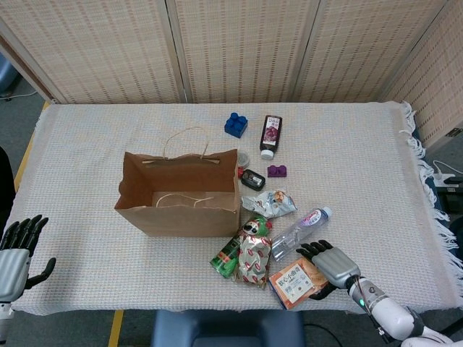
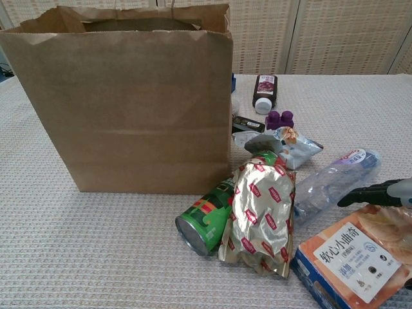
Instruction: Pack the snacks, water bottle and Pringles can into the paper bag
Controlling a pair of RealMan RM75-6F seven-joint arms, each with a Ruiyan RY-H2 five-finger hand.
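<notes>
The right hand [image 1: 331,264] hovers open over the orange snack box [image 1: 296,282] at the table's near edge, not gripping it; the left hand [image 1: 16,253] idles, fingers spread.

The green cylindrical Pringles can [image 1: 228,255] lies half hidden under the shiny red-and-gold foil snack bag [image 1: 254,262]. The chest view's edge cuts off the grey right hand [image 2: 385,192] and the orange snack box [image 2: 357,257].

Upright paper bag [image 2: 129,96] is seen; Pringles can [image 2: 205,222], foil snack [image 2: 261,215], water bottle [image 2: 331,183], orange box [image 2: 357,257] lie beside.
</notes>
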